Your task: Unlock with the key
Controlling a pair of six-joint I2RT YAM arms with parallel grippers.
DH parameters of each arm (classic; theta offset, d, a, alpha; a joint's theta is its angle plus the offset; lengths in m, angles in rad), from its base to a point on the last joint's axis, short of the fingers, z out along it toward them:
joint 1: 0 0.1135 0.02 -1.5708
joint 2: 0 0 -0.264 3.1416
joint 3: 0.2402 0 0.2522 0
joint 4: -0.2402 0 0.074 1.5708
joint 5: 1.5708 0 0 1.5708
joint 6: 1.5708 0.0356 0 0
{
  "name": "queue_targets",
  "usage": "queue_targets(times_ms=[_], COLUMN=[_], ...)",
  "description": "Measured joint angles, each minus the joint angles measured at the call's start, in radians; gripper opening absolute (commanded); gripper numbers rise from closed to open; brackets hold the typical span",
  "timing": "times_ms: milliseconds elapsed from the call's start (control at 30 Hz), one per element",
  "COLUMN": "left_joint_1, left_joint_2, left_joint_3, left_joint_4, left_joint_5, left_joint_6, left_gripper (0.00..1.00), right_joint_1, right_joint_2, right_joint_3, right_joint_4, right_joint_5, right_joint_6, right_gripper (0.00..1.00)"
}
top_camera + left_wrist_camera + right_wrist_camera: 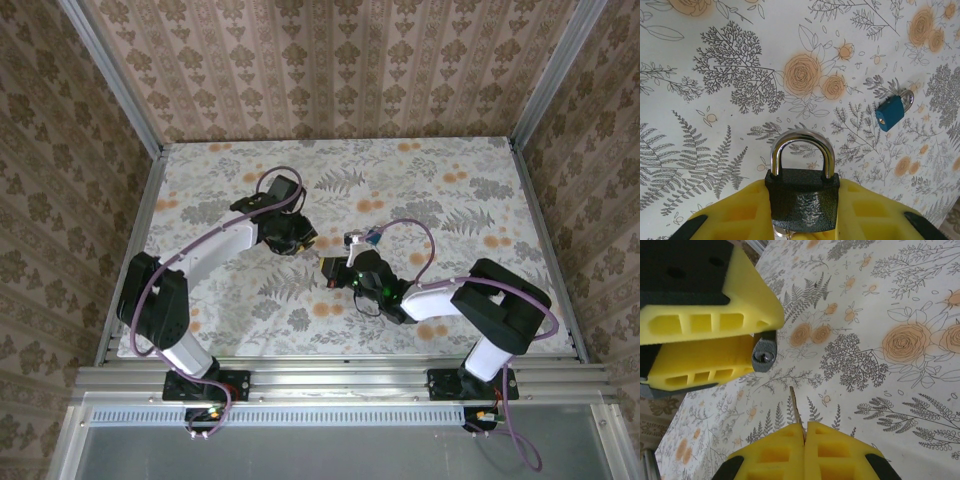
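Where my right gripper [805, 434] closes fully, the key [796, 410] sits pinched in the seam. I see a thin metal blade standing out; its head is hidden.
Blade tip: near the keyhole [762, 356] of the black padlock [765, 347], apart from it.
Black padlock: clamped in my left gripper [802, 205], with both legs of its silver shackle [802, 145] in the body.
Blue padlock [891, 112]: lying on the floral table [715, 125], right of the left gripper and apart from it.
Both grippers: near mid-table, close together.
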Motion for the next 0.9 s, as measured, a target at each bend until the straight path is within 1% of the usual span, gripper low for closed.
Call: queue_targets(times_ms=[900], left_joint_1=[0.000], left_joint_2=[0.002], left_joint_3=[0.000], left_joint_4=[0.012], left_joint_5=[0.022], left_joint_6=[0.000], left_gripper=[0.26], right_joint_1=[0.010], right_joint_2=[0.000], right_joint_3=[0.045], right_joint_4=[-0.005], right_joint_5=[0.039], right_joint_6=[-0.015], right_gripper=[0.00])
